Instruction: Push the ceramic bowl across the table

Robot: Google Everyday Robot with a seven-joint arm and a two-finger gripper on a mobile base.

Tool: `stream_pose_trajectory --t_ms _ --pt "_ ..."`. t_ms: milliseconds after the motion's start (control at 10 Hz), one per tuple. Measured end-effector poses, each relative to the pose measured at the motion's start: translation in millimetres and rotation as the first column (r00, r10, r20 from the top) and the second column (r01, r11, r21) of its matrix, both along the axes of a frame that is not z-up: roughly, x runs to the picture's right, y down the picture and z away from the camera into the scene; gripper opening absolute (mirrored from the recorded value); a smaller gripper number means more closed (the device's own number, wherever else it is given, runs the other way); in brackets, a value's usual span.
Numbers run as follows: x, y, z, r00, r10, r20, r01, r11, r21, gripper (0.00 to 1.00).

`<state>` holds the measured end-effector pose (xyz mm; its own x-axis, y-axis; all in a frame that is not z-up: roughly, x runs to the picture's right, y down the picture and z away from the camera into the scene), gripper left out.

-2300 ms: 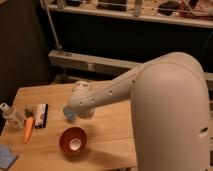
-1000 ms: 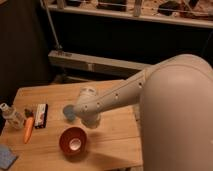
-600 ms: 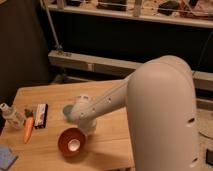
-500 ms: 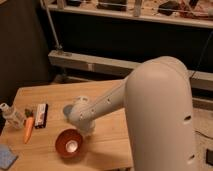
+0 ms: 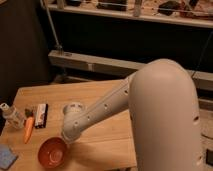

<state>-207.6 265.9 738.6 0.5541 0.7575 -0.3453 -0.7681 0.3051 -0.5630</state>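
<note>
The table [image 5: 100, 147], a small one with a light wooden plank top, fills the lower left of the frame. The ceramic bowl [image 5: 52, 152] stands upright on it near the front edge, at the lower left. It is glossy red-orange with a paler patch at its inner bottom. The robot's white arm [image 5: 107, 102] reaches down and left from the large white body [image 5: 165, 120] on the right of the frame. It ends just above and to the right of the bowl's rim. The gripper [image 5: 66, 136] sits at that end, low over the table, clenched and with nothing in its grasp. It appears to be touching the bowl's upper right rim, though the arm's own end hides the point of contact, so this cannot be confirmed. A light-blue cup [image 5: 74, 107] stands on the table just behind the arm, partly covered by it. Left of the cup lies a small black-and-white box [image 5: 41, 115]. Just beside that lies a carrot [image 5: 28, 128], pointing toward the front edge. A small clear bottle [image 5: 11, 115] stands at the table's left edge. A blue pad [image 5: 6, 156] lies at the lower left corner, apart from the bowl. Behind the table, a grey metal ledge [image 5: 100, 62] runs across the middle of the frame under dark shelving.
</note>
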Motion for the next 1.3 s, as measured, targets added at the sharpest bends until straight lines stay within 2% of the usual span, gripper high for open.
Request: stream_pose_trajectory --t_ms 200,300,500,600,700,800,900,1100,1300 --pt "-6 6 -13.5 0.998 -0.02 0.058 0.019 0.9998 0.011 0.0" --pt "-5 6 -16.3 0.997 -0.034 0.07 0.032 0.9992 0.025 0.0" --pt "7 -7 -13.1 0.997 -0.07 0.032 0.067 0.9936 0.091 0.0" --pt "15 -17 -7.0 0.997 -0.081 -0.01 0.081 0.9883 0.129 0.0" --pt "22 -38 3.8 0.992 -0.091 -0.082 0.106 0.9747 0.197 0.0" --pt "23 -45 8.1 0.99 -0.094 -0.109 0.116 0.9678 0.223 0.0" --pt "20 -56 13.1 0.986 -0.096 -0.138 0.13 0.956 0.263 0.0" --pt "7 -65 24.4 0.983 -0.105 -0.148 0.146 0.9398 0.309 0.0" --pt "0 -63 36.3 0.984 -0.12 -0.135 0.158 0.9326 0.324 0.0"
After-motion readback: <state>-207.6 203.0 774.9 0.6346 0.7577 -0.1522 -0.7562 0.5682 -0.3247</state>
